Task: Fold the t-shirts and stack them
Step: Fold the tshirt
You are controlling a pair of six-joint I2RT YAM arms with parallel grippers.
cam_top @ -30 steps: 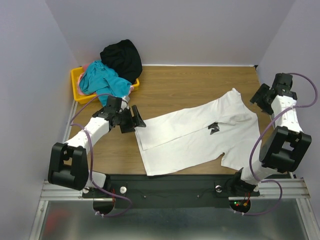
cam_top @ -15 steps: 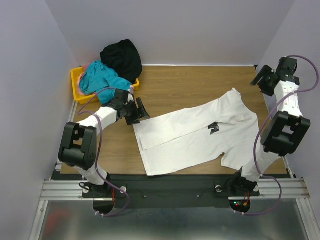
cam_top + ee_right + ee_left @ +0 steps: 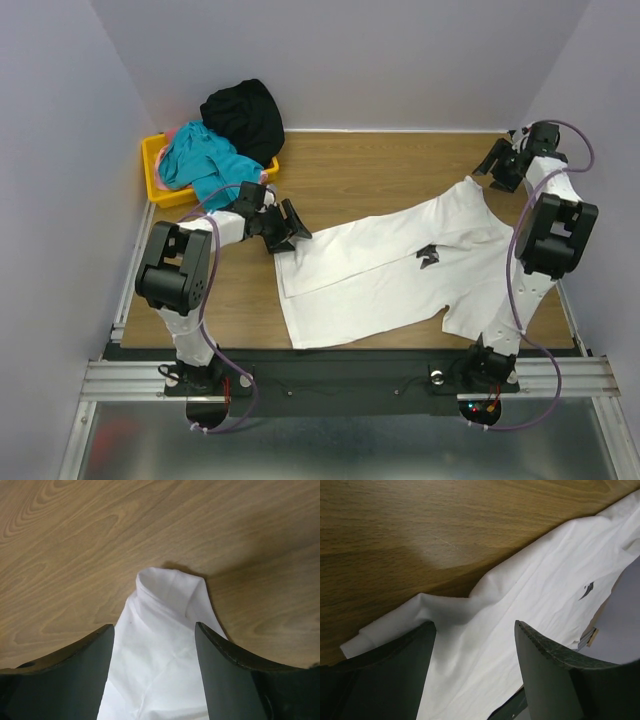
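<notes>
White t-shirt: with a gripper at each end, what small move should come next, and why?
Probably lower both grippers and close them on the cloth. The left gripper is open over a rumpled corner of the white t-shirt, the right gripper is open astride its far tip, neither pinching fabric yet.

Overhead light was bright and even. A pale glare patch lay on the wooden surface [image 3: 440, 555] in my left wrist view; the fingers [image 3: 555, 680] of my left gripper [image 3: 475, 630] looked dark, soft-edged (too close to focus).

One white t-shirt [image 3: 400, 265], one yellow bin [image 3: 150, 162], one black garment [image 3: 243, 118], one teal garment [image 3: 205, 160] and one pink garment [image 3: 181, 130].
</notes>
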